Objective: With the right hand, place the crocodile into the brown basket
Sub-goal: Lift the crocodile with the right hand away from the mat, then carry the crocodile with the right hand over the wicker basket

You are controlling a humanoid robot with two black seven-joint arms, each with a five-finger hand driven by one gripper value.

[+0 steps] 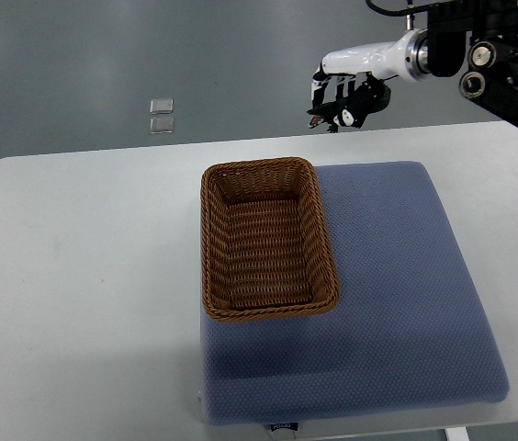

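Crocodile up at the upper right, off the table

The right hand had its fingers curled round a small dark thing, pretty sure that was the croc, though it was hard to make out. The brown basket sat empty mid-frame on the blue mat, well apart, down and left of the hand, long side running top to bottom.

The right hand, its arm reaching in from upper right, has fingers curled around the crocodile.
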